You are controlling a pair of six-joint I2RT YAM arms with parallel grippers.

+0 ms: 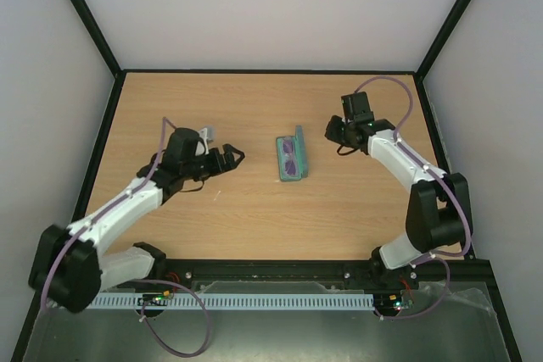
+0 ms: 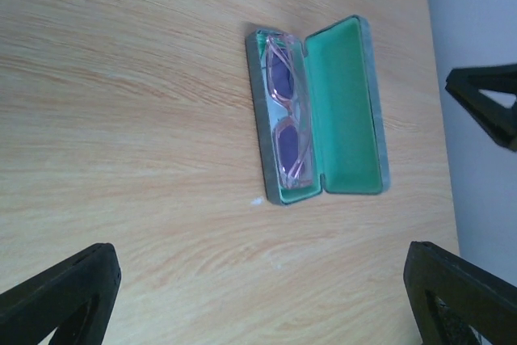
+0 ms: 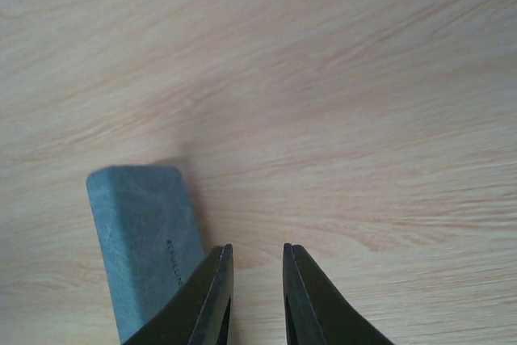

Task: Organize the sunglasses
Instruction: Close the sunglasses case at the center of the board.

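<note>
I am holding my right jaws (image 3: 256, 254) narrow, barely parted and gripping nothing, just beside the grey-blue hard case (image 3: 141, 232) at lower left of that view. My left jaws (image 2: 258, 280) are gaping wide and empty. The pink-framed sunglasses (image 2: 287, 119) are lying in the case's base, mid-tabletop (image 1: 212, 108). I am judging that only the green-lined lid (image 2: 346, 103), standing open, needs closing.

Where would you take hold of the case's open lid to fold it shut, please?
Probably the lid by its free long edge, coming from the side of the right gripper: the hinge runs beside the sunglasses, and the lid's grey back faces that gripper, which is empty.
</note>
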